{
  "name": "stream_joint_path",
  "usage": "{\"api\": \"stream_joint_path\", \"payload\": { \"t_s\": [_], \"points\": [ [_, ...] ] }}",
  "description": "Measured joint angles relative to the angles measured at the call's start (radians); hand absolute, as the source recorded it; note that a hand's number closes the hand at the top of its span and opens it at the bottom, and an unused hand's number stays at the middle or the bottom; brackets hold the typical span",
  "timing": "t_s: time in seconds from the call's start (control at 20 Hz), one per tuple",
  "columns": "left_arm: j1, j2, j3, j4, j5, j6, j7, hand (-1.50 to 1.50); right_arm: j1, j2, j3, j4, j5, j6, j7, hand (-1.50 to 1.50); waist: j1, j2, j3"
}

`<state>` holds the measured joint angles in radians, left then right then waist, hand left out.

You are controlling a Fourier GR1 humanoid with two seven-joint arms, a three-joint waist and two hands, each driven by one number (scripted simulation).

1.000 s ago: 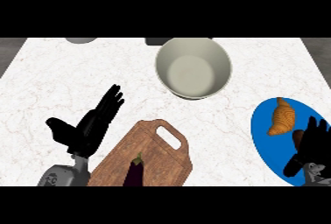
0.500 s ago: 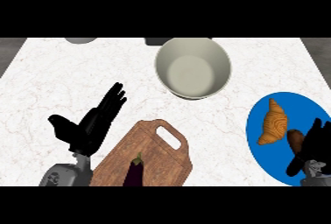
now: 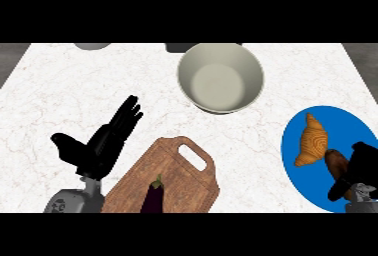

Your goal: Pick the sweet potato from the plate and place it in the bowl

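Observation:
A blue plate (image 3: 295,165) lies at the right edge of the counter. On it are an orange croissant (image 3: 313,140) and, just below it, a brown sweet potato (image 3: 336,163), partly hidden. My right hand (image 3: 362,167) is over the plate's right side, closed round the sweet potato. A large beige bowl (image 3: 220,76) stands upright at the back centre, with nothing in it. My left hand (image 3: 103,142) rests open at the lower left, fingers up.
A wooden cutting board (image 3: 181,172) with a handle hole lies at the front centre, a dark eggplant (image 3: 153,197) on its near end. A grey object (image 3: 92,46) and a dark object (image 3: 177,47) sit at the counter's back edge.
My right hand has stayed nearly in place and curled its fingers, uncovering the sweet potato beside the croissant. The left hand and the bowl have not moved.

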<state>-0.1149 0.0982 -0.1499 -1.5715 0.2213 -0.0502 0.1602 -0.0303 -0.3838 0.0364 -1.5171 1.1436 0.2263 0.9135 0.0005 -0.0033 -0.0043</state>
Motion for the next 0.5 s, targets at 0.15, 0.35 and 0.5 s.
{"api": "stream_joint_path", "payload": {
  "t_s": [0.15,0.35,0.5],
  "points": [
    [0.018,-0.002,0.0,-0.004,-0.013,-0.01,-0.011,0.0,-0.012,-0.006,-0.006,0.038,0.022,-0.035,-0.048,1.5,0.001,-0.001,-0.004],
    [0.017,-0.015,0.005,0.003,-0.019,-0.016,-0.018,0.0,-0.029,-0.003,-0.007,0.096,0.051,-0.071,-0.093,1.5,0.001,-0.005,-0.012],
    [0.004,-0.015,0.018,0.004,-0.018,-0.017,-0.004,0.0,-0.02,-0.003,0.001,0.079,0.067,-0.053,-0.1,1.5,-0.001,-0.004,-0.011]
  ]
}}
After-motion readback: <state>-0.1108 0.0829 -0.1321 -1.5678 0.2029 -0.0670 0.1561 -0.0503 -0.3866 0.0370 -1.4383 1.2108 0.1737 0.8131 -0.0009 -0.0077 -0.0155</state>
